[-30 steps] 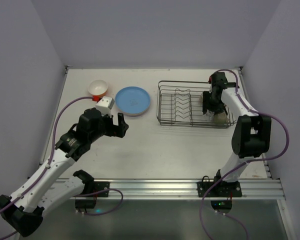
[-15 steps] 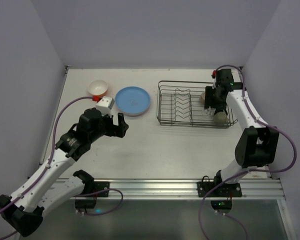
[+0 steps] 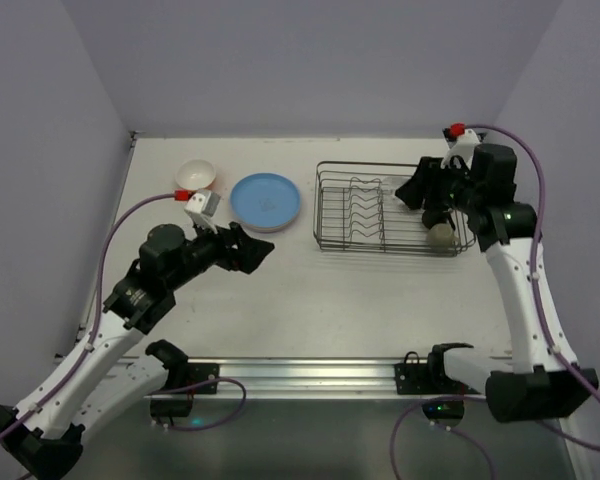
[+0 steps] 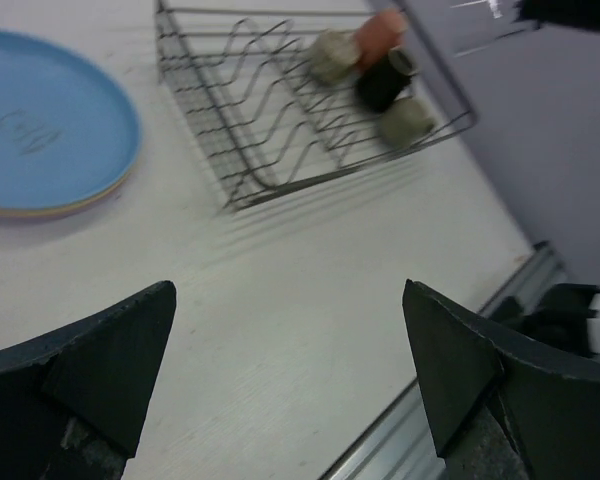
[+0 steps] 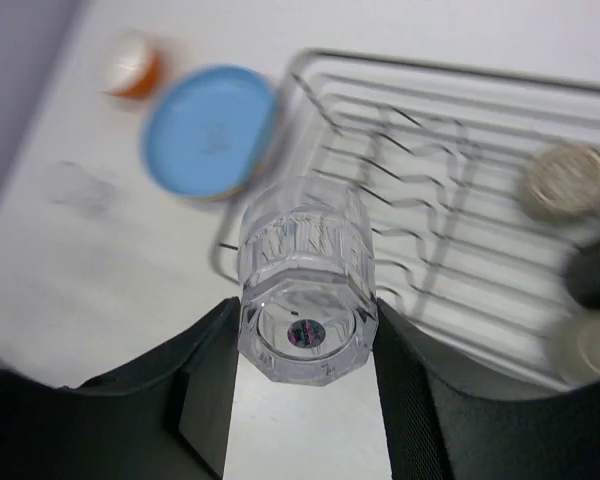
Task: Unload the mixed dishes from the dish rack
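Observation:
My right gripper [image 5: 307, 310] is shut on a clear glass [image 5: 307, 285], held base toward the camera above the dish rack [image 5: 400, 85]. In the top view this gripper [image 3: 417, 193] hangs over the right part of the rack [image 3: 321, 210]. Several small mugs lie at the rack's right end: a beige one [image 3: 440, 233], a pink one [image 4: 382, 30], a dark one [image 4: 383, 80] and an olive one [image 4: 407, 120]. My left gripper [image 3: 252, 250] is open and holds nothing, left of the rack over bare table. A blue plate [image 3: 266, 200] tops a stack beside an orange bowl [image 3: 195, 177].
Lilac walls close in the table on three sides. A metal rail [image 3: 360, 375] with both arm bases runs along the near edge. The rack's plate prongs [image 3: 365, 215] stand bare.
My right arm has risen out of the rack with the glass and swung its wrist up and to the right. My left gripper has turned toward the rack.

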